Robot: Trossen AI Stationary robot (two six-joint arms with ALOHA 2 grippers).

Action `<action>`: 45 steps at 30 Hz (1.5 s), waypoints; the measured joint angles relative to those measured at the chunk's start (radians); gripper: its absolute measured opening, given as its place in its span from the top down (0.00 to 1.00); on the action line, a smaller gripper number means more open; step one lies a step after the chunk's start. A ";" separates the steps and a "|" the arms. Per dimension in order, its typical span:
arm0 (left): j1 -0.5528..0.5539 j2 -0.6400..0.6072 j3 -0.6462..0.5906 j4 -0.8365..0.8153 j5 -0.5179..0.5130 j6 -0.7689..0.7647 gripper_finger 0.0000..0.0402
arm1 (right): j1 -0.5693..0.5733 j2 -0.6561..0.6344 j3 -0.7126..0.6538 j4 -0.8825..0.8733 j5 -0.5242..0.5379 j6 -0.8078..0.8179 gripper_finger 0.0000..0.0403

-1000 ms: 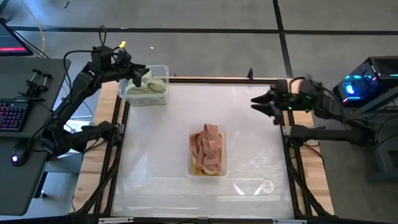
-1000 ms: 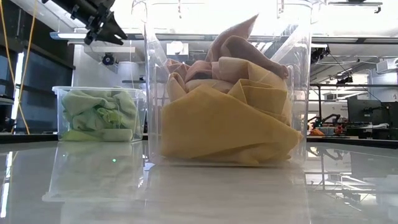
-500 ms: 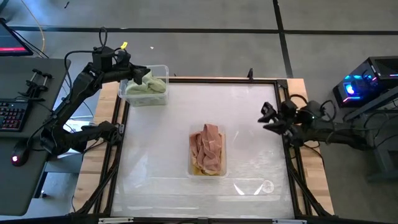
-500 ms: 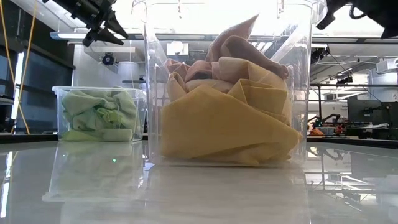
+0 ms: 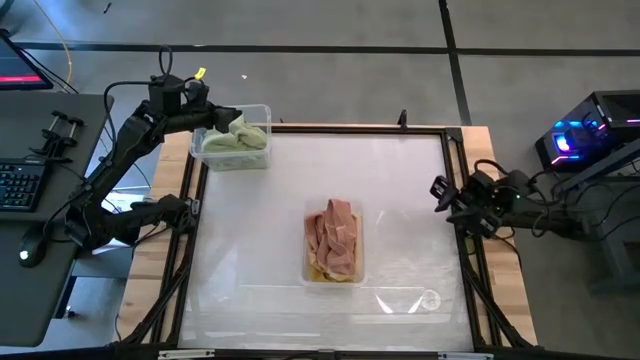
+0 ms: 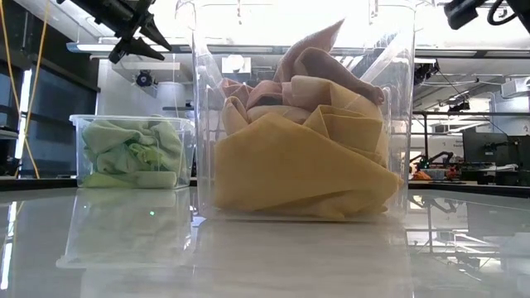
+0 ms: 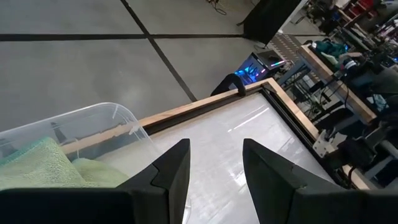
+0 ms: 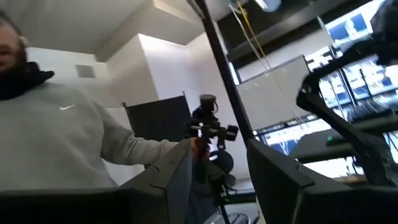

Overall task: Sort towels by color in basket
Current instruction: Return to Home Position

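Observation:
A clear bin (image 5: 262, 112) at the table's far left corner holds the lime and sage green towels (image 5: 240, 140), which also show in the low view (image 6: 132, 153). A taller clear bin (image 5: 357, 262) at the table's middle holds salmon pink towels (image 5: 333, 228) on top of mustard yellow ones (image 6: 298, 170). My left gripper (image 5: 228, 118) is open and empty above the green bin's far left part; the left wrist view shows a green towel (image 7: 37, 171) below it. My right gripper (image 5: 437, 190) is open and empty at the table's right edge.
The table top (image 5: 400, 160) is white and glossy, framed by a dark rail and wooden border (image 5: 480, 270). A desk with a keyboard (image 5: 20, 185) stands off the left side. A person in a grey top (image 8: 68, 143) shows in the right wrist view, beyond the table.
My right gripper has drawn back from over the table's far right part toward the right edge and a little toward the near edge, staying open and empty. The towels and bins have kept still.

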 joint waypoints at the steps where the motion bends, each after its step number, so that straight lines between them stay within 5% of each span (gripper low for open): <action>1: 0.000 0.000 0.000 0.000 0.000 0.000 0.67 | 0.006 -0.020 0.000 -0.037 0.011 0.000 0.62; 10: 0.000 0.000 0.000 -0.008 0.000 0.003 0.67 | 0.049 -0.158 0.000 -0.279 0.169 -0.113 0.62; 18: -0.004 0.000 0.002 0.018 -0.004 0.054 0.67 | 0.064 -0.155 0.000 -0.499 0.366 -0.138 0.62; 22: -0.032 -0.002 0.002 0.013 0.017 0.153 0.67 | 0.064 -0.157 -0.023 -0.460 0.404 -0.136 0.62; 29: -0.103 -0.005 0.002 0.016 0.019 0.212 0.67 | 0.064 -0.156 -0.207 -0.062 0.449 -0.117 0.62; 34: -0.139 -0.005 0.002 0.018 0.019 0.236 0.67 | 0.064 -0.157 -0.182 -0.105 0.466 -0.233 0.62; 38: -0.145 -0.005 0.002 0.023 0.019 0.251 0.67 | 0.064 -0.156 -0.183 -0.268 0.501 -0.171 0.62; 45: -0.145 -0.028 0.001 0.023 0.018 0.295 0.67 | 0.064 -0.156 -0.183 -0.454 0.711 -0.107 0.62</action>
